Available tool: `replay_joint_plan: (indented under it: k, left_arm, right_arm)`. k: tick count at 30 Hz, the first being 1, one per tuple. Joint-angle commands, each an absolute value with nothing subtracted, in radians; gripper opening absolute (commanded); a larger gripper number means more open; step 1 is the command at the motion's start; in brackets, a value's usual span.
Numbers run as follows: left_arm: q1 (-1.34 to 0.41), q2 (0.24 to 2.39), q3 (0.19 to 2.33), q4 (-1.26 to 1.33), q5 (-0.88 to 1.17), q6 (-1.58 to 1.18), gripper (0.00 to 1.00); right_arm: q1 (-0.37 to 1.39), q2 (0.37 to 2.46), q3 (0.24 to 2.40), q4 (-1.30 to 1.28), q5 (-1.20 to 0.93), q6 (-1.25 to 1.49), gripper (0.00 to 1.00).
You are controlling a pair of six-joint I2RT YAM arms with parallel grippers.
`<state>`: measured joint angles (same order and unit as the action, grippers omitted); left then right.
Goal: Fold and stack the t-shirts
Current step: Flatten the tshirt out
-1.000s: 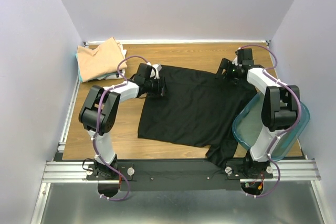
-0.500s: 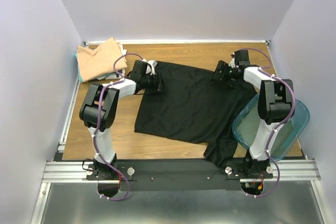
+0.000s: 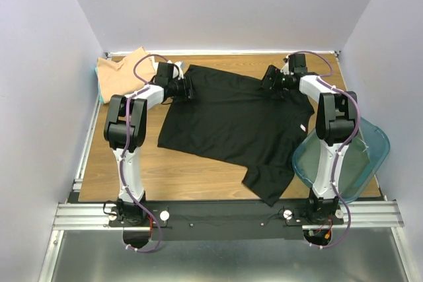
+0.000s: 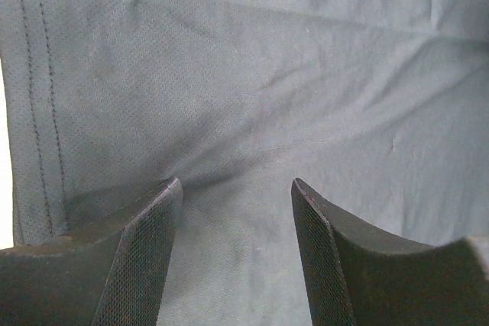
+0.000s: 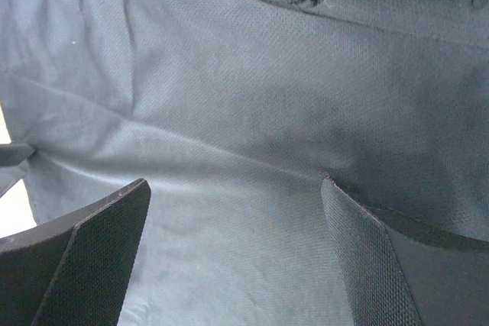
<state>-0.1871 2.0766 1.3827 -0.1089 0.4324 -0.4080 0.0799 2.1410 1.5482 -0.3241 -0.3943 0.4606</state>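
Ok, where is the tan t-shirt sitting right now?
In the top view the tan t-shirt lies folded in the far left corner of the table, just left of the left arm and apart from the spread black t-shirt.

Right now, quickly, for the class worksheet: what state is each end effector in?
Left end effector: open, spread over the black t-shirt.
Right end effector: open, over the same shirt.
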Motion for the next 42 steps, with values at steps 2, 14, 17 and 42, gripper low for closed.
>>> replay_joint_plan:
  k: [2,14,17,42]
  left_arm:
    - [-0.155,2.174,1.472,-0.241,0.408,-0.361,0.68]
    - [-0.147,2.335,1.801,-0.383,0.374,-0.298,0.68]
    - [-0.147,2.315,1.847,-0.400,0.379,-0.296,0.68]
    - [-0.189,1.979,1.306,-0.215,0.334,-0.367,0.68]
  right_arm:
    - [0.094,2.275,1.626,-0.374,-0.403,0.480,1.00]
    - [0.095,2.404,1.865,-0.402,-0.479,0.506,1.00]
    - [0.095,2.396,1.899,-0.410,-0.491,0.505,1.00]
    - [0.144,2.022,1.525,-0.419,-0.365,0.414,1.00]
